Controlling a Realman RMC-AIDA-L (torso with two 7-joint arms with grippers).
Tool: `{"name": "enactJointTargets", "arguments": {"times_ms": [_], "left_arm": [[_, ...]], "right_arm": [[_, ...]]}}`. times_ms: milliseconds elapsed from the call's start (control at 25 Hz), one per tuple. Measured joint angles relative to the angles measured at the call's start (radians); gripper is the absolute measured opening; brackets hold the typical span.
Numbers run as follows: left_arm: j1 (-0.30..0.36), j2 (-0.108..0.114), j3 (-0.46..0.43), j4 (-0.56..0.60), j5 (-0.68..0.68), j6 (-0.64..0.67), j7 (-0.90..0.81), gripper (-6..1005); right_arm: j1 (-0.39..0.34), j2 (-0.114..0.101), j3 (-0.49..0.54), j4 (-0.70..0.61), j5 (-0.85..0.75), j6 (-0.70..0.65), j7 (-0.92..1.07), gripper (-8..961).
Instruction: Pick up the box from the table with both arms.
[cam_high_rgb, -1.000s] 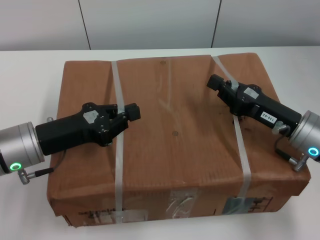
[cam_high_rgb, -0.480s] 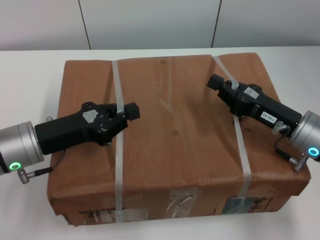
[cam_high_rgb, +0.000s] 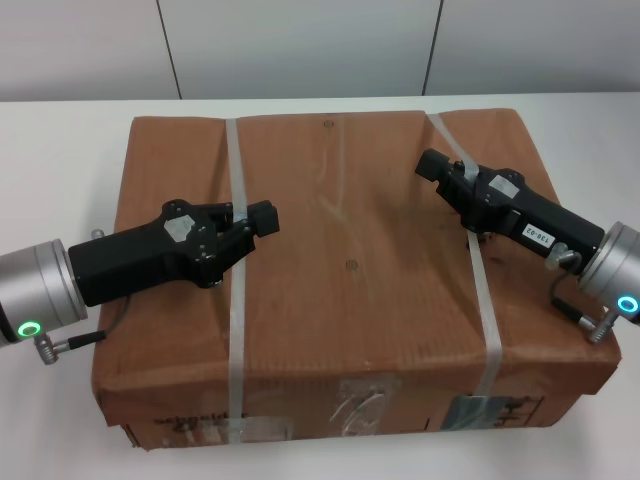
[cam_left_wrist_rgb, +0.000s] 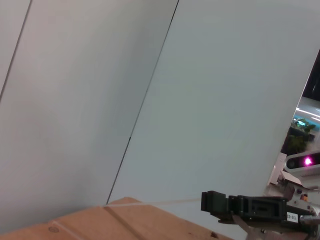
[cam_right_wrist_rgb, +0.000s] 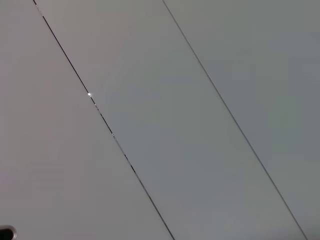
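The large brown cardboard box lies on the white table and fills most of the head view. Two whitish straps bind it, with tape and labels on its near side. My left gripper is above the box top, holding the left strap, which crosses its fingers. My right gripper lies at the right strap, fingers together. The left wrist view shows the box's far edge and the right gripper with the strap pulled up under it.
A grey panelled wall stands right behind the table's far edge. Bare tabletop shows to the left of the box and in a narrow strip at its right. The right wrist view shows only wall panels.
The box has shifted very slightly upward in the head view. My left gripper has hardly moved. The right gripper has hardly moved.
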Motion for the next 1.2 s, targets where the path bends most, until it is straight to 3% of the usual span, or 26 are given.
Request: {"name": "enactJointTargets", "arguments": {"times_ms": [1200], "left_arm": [[0.001,0.000,0.000,0.002,-0.001,0.000,0.005,71]], "right_arm": [[0.004,0.000,-0.004,0.000,0.000,0.000,-0.004,42]]}}
